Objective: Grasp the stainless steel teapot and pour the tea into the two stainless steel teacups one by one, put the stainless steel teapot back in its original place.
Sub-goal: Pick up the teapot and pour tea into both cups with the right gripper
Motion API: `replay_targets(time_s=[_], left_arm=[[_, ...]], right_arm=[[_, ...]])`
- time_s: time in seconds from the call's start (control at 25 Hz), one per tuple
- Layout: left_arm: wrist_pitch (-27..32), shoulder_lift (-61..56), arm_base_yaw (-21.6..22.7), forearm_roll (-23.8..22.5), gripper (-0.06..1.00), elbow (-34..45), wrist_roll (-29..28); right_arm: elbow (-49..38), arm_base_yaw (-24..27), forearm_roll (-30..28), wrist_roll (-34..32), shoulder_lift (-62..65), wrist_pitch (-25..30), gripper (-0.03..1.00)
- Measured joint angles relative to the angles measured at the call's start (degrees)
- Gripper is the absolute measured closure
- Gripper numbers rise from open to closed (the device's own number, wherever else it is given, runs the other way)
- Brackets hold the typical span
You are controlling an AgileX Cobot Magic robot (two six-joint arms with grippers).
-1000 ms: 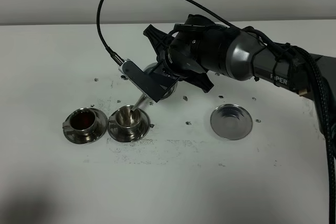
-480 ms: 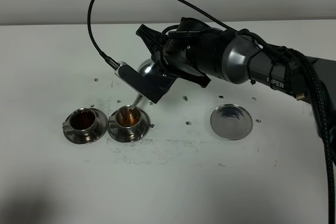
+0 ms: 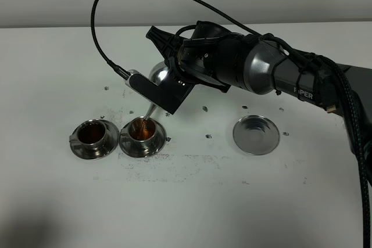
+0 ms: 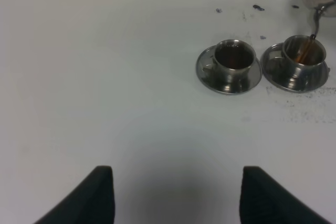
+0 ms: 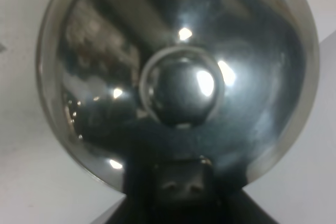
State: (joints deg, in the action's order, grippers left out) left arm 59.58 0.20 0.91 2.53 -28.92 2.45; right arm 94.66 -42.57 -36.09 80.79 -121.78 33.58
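Observation:
My right gripper [image 3: 176,69] is shut on the stainless steel teapot [image 3: 159,74], which is tilted with its thin spout [image 3: 150,110] over the right-hand teacup [image 3: 140,130]. Reddish-brown tea [image 3: 143,125] runs from the spout into that cup. The left-hand teacup [image 3: 91,134] holds dark tea and stands on its saucer. In the right wrist view the teapot's domed lid and knob [image 5: 181,90] fill the picture. The left wrist view shows both teacups [image 4: 231,59] [image 4: 303,56] and my left gripper [image 4: 176,198], open and holding nothing, well short of them.
A flat round steel dish [image 3: 255,135] lies on the white table to the right of the cups, under the right arm's forearm. A black cable [image 3: 116,4] arches above the teapot. Small dark specks [image 3: 207,136] dot the table around the cups.
The teapot has risen a little and tipped further. The right-hand cup, empty a second ago, now has tea in it with a stream falling from the spout.

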Motion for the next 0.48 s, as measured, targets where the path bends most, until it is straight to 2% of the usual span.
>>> replay_targets(time_s=[0.48], left_arm=[[0.0,0.0,0.0,0.0,0.43,0.0,0.0]], right_arm=[[0.0,-0.6,-1.8,2.3,0.0,-0.7,0.76]])
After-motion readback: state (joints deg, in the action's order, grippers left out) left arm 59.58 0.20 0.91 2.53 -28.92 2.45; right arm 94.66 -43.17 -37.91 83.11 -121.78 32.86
